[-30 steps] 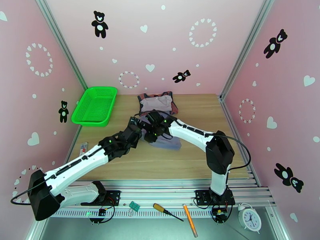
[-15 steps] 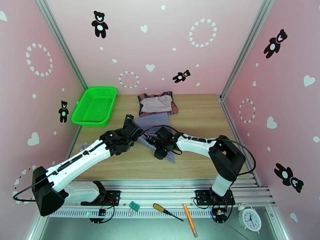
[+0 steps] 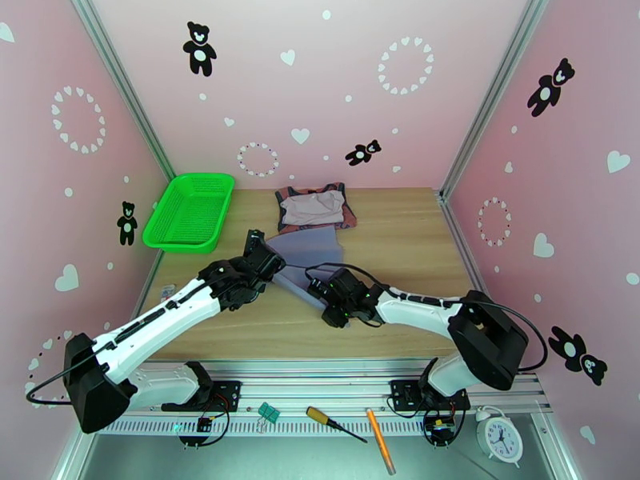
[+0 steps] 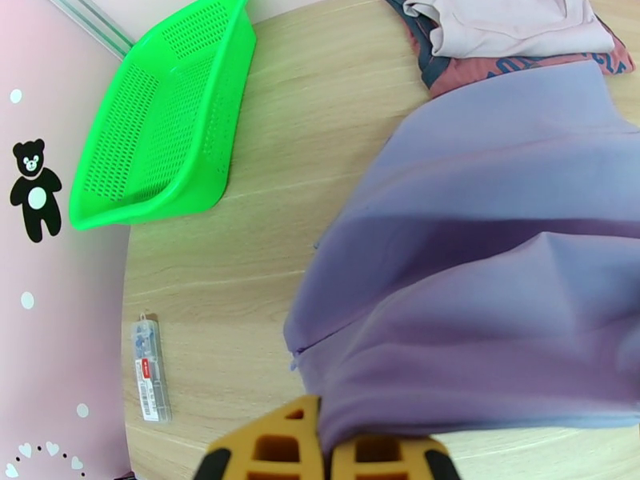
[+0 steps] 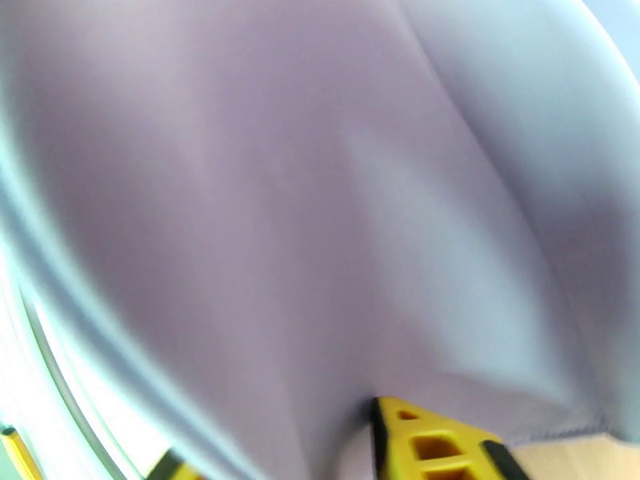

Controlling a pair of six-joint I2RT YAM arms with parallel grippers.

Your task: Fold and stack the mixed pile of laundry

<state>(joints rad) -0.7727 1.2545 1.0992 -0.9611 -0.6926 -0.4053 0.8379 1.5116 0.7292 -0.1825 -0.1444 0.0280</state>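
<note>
A blue-grey cloth (image 3: 310,251) lies spread at mid-table and is drawn taut between both grippers. My left gripper (image 3: 270,262) is shut on its left edge; in the left wrist view the cloth (image 4: 480,274) runs down between the yellow fingers of the left gripper (image 4: 328,451). My right gripper (image 3: 323,302) is shut on the near corner, and in the right wrist view the cloth (image 5: 280,194) disappears between the fingers of the right gripper (image 5: 320,454). Behind it sits a rust-red top (image 3: 346,219) with a pale shirt (image 3: 312,206) folded on it.
A bright green mesh basket (image 3: 190,211) stands at the back left of the wooden table (image 3: 400,234). A small clear box (image 3: 166,296) lies by the left edge. Tools and a clock (image 3: 502,438) lie below the front rail.
My right arm has swung toward the near edge, pulling the cloth's corner nearer and to the right. The left gripper shifted slightly left, still gripping.
</note>
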